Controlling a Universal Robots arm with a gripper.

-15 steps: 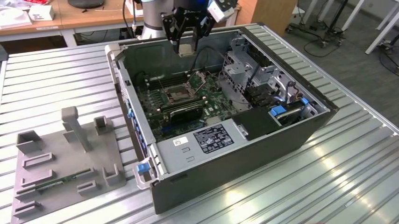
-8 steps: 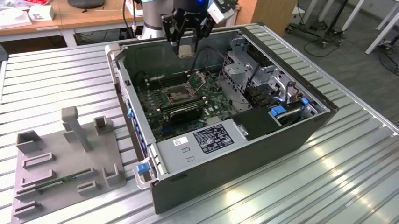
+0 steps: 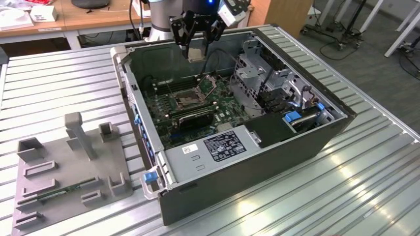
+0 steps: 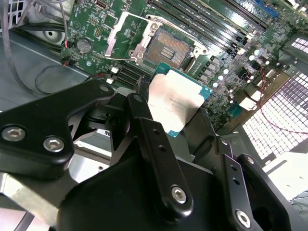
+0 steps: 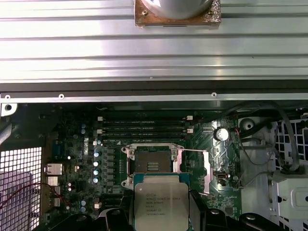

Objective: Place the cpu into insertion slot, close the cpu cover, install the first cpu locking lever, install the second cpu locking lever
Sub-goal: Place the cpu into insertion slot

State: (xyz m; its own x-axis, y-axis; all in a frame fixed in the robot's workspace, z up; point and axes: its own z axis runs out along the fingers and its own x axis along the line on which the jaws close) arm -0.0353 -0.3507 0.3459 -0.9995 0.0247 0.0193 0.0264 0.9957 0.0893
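While the arm stood over the far edge of the open computer case [image 3: 262,167], its hand [image 3: 195,48] hung above the case's interior. Its fingers [image 4: 144,125] were clamped on opposite edges of the cpu [image 4: 175,103]. The chip was held flat, metal top facing the wrist cameras, clear of the green motherboard [image 5: 72,144] below. On that board the insertion slot [image 5: 151,163] sat bare, and the cpu cover [image 4: 143,43] was swung up off it along one side. Long black memory slots [image 5: 144,126] ran just beside the slot. The case lay on its side on a ribbed metal table [image 3: 59,83]. A grey fixture [image 3: 72,167] with upright posts stood on the same table toward the exterior view's left, apart from the case. A wooden table [image 3: 92,17] stood behind.
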